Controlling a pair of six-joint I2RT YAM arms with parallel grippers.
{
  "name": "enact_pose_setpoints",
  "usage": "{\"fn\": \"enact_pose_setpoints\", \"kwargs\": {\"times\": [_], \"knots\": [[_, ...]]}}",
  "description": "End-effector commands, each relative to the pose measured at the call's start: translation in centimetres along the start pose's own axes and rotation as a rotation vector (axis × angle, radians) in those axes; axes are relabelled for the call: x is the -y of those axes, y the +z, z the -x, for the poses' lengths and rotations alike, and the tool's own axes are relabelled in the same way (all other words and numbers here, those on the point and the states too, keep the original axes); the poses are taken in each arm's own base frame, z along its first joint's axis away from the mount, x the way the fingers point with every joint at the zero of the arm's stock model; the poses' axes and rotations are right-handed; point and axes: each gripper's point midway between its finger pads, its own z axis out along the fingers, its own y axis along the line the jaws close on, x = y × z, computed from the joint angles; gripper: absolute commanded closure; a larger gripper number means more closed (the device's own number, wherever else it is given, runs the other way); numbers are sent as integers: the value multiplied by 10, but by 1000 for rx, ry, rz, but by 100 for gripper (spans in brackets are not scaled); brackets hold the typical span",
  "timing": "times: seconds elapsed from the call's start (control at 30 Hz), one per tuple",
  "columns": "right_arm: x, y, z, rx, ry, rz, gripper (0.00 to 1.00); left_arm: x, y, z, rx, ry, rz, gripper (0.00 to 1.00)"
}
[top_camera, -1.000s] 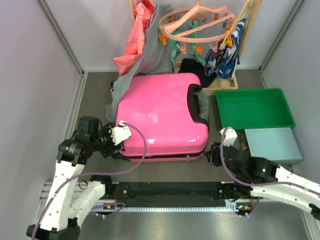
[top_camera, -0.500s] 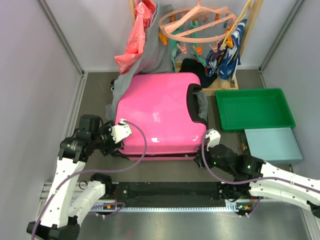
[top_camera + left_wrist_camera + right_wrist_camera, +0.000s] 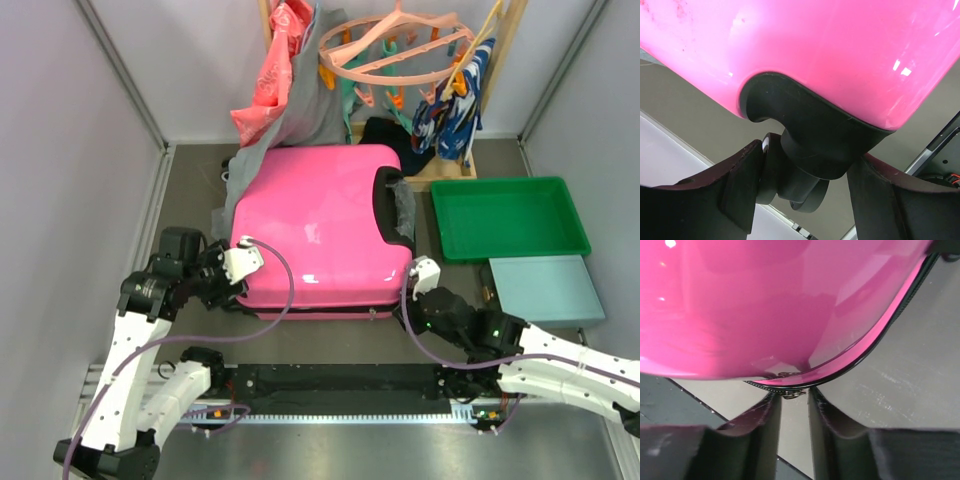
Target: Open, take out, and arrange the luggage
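Note:
The hot-pink luggage (image 3: pixel 320 225) lies flat and closed on the grey floor, its black handle (image 3: pixel 388 205) on the right side. My left gripper (image 3: pixel 230 290) is at its near-left corner. In the left wrist view my left gripper (image 3: pixel 805 180) holds the black wheel (image 3: pixel 800 172) between its fingers (image 3: pixel 740 185), under the pink shell (image 3: pixel 830 50). My right gripper (image 3: pixel 408 308) is at the near-right corner. In the right wrist view my right gripper (image 3: pixel 795 401) is narrowly open, and the metal zipper pull (image 3: pixel 792 394) on the black zipper trim (image 3: pixel 865 357) sits just at the fingertips.
A green plastic tray (image 3: pixel 508 217) and a pale teal flat box (image 3: pixel 545 288) lie right of the luggage. A wooden rack with a peach peg hanger (image 3: pixel 395 45) and hanging clothes (image 3: pixel 285 100) stands behind it. Walls close in on both sides.
My right gripper has moved left from beside the teal box to the luggage's near-right corner. My left gripper has stayed at the near-left wheel.

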Motion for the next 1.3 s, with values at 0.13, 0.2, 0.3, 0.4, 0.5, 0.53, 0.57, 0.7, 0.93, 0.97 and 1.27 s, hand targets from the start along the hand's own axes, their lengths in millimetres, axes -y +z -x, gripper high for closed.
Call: {"fn": "enact_pose_setpoints", "kwargs": {"times": [0.13, 0.2, 0.3, 0.4, 0.5, 0.53, 0.57, 0.7, 0.93, 0.97, 1.27], "knots": [[-17, -3, 40, 141, 66, 66, 85, -89, -17, 35, 117, -117, 376, 100], [-16, -3, 40, 144, 73, 61, 90, -90, -17, 36, 119, -118, 378, 100], [-10, -3, 39, 147, 89, 28, 98, -90, -17, 37, 121, -116, 376, 100], [0, -2, 38, 147, 109, -32, 100, -91, -17, 37, 122, -117, 379, 100], [9, -5, 39, 143, 121, -83, 100, -92, -19, 37, 122, -114, 385, 100], [10, -5, 38, 139, 119, -91, 100, -91, -19, 37, 121, -114, 384, 100], [14, -7, 40, 141, 126, -116, 100, -91, -20, 38, 124, -112, 387, 100], [50, -19, 32, 87, 158, -338, 100, -94, -22, 33, 102, -108, 408, 100], [47, -18, 44, 94, 131, -342, 100, -93, -28, 34, 109, -92, 419, 100], [53, -19, 45, 99, 133, -372, 100, -94, -28, 33, 104, -91, 423, 100], [67, -13, 65, 145, 110, -322, 100, -91, -28, 32, 105, -81, 413, 100]]}}
